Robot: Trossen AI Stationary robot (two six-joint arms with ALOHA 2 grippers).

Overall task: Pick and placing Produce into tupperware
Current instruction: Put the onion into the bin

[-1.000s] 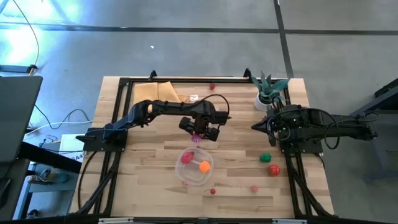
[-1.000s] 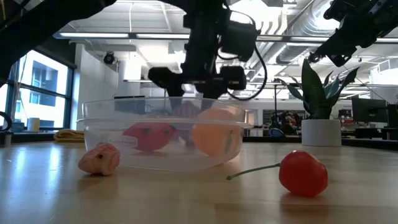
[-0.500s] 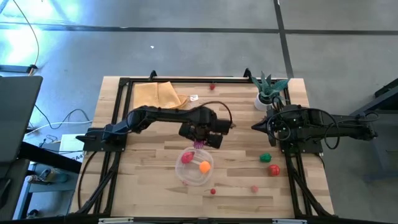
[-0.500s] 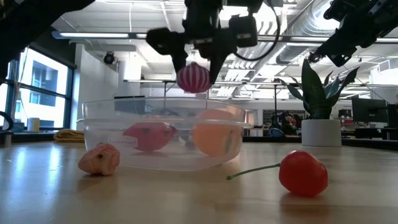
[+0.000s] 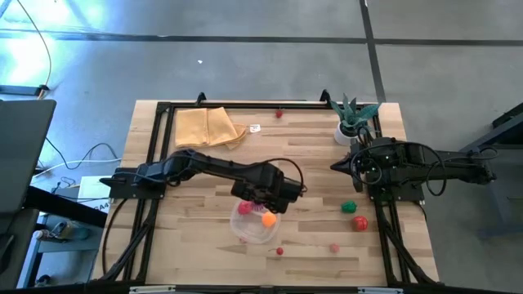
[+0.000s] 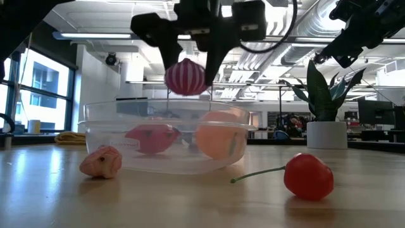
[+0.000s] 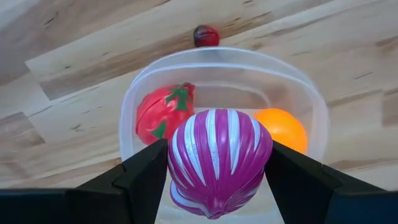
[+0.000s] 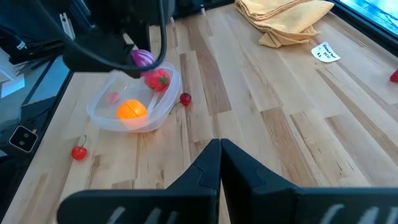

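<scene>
My left gripper [image 5: 263, 198] points down over the far part of the clear tupperware [image 5: 256, 222], shut on a magenta-and-white striped piece of produce [image 7: 217, 158]. In the low view that piece [image 6: 185, 77] hangs above the tupperware's rim [image 6: 164, 107]. In the tupperware lie a red piece with green leaves [image 7: 163, 113] and an orange one [image 7: 283, 129]. My right gripper [image 8: 219, 146] is shut with nothing in it, and it waits by the table's right side [image 5: 335, 166]. My left gripper pinches the striped piece by two opposite sides [image 7: 179, 163] between its two fingers [image 7: 144, 174]. The fingers come from above and point down. The piece is lifted clear and hangs over the tupperware, touching nothing else.
Loose produce lies on the table: a green piece [image 5: 349, 207], a red one [image 5: 359, 222], two small red ones [image 5: 334, 247] [image 5: 279, 251], a pink one [image 6: 101, 161] and a cherry [image 6: 309, 176]. A yellow cloth [image 5: 208, 126] and a potted plant [image 5: 351, 118] are at the far edge.
My left gripper has carried the striped piece toward the table's near edge and upward. The piece was low behind the tupperware and now hangs above its rim. The gripper has stayed shut on it.
</scene>
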